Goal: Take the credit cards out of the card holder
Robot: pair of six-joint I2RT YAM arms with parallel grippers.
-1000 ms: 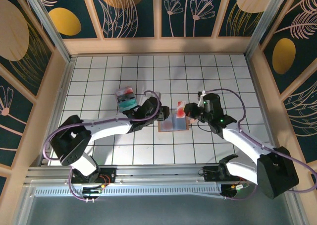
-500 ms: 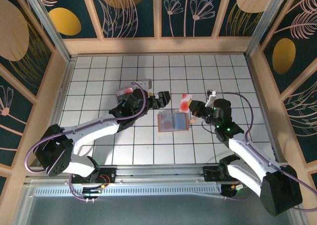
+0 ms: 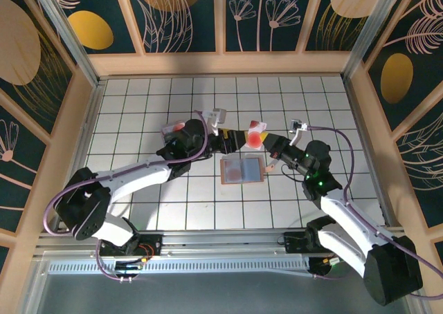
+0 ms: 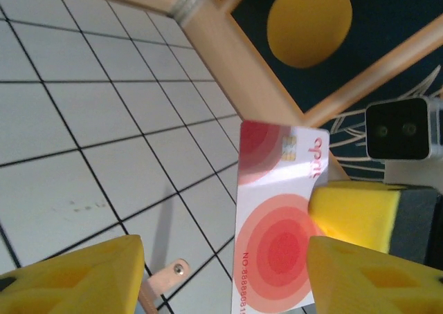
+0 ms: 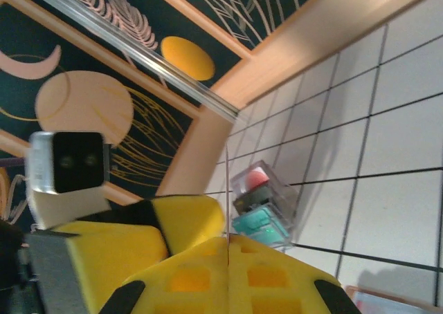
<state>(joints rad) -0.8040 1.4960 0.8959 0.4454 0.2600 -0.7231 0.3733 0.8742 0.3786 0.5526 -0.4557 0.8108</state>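
Your right tool (image 3: 265,143) pinches the card (image 4: 277,210) above the holder (image 3: 241,169) (offered for handover, likely). Your left tool (image 3: 234,140) flanks it, wide.

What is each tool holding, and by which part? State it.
The right tool pinches the red-and-white card by one long edge. The left tool stands open around one end, gripping nothing.

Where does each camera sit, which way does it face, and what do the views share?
Top external: above, behind the bases, looking down on table, left arm, right arm, card holder.
Left wrist: on the left arm, looking past open left jaws at the credit card.
Right wrist: on the right arm, looking along shut right jaws toward the clear box.
Shared: all three show the card.
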